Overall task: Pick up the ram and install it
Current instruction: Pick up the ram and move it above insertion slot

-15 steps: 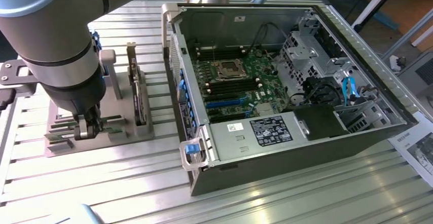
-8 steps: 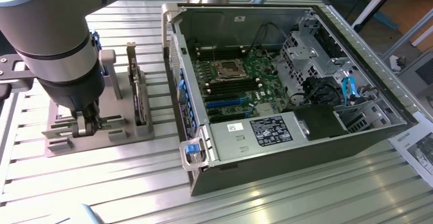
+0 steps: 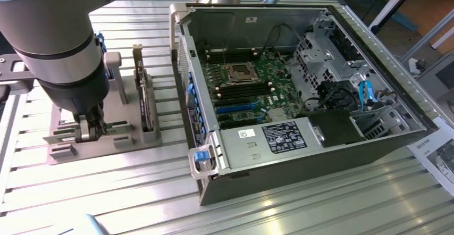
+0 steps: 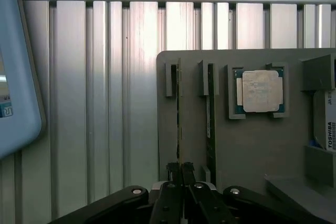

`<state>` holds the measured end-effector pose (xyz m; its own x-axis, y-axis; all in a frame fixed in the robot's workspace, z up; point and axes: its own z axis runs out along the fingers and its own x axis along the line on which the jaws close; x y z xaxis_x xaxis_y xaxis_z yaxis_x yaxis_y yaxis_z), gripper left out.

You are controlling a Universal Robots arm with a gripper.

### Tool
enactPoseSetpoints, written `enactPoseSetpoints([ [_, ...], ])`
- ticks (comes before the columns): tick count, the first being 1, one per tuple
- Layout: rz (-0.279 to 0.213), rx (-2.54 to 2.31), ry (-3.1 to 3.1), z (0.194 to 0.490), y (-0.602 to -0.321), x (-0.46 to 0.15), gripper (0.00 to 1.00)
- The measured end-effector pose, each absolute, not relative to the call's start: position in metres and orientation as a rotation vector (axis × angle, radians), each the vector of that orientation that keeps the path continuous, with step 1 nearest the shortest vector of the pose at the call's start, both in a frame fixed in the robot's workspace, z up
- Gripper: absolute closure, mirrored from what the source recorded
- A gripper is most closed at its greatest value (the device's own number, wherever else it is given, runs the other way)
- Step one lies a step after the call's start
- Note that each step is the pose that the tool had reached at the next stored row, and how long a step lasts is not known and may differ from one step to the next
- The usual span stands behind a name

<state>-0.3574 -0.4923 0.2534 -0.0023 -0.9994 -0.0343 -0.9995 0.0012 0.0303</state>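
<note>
While my pincer (image 4: 181, 170) is pinched almost shut around the middle of the ram (image 4: 178, 114), I'm seeing that stick edge-on, a thin dark sliver held just above its slot on the grey holder (image 4: 252, 145), beside a second stick (image 4: 210, 119).

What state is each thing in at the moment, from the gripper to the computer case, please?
Gripper: shut on the ram.
Ram: on edge just above its holder slot, gripped near its middle.
Second ram stick: on edge in the neighbouring slot, untouched.
Processor: flat in its recess.
Computer case: side open, motherboard exposed.
</note>
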Motion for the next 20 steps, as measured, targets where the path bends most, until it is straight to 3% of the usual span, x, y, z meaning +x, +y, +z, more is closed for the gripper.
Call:
enactPoseSetpoints([
  [20, 0.072, -2.207, 2.230, 0.265, -0.492, -0.357, 0.88],
])
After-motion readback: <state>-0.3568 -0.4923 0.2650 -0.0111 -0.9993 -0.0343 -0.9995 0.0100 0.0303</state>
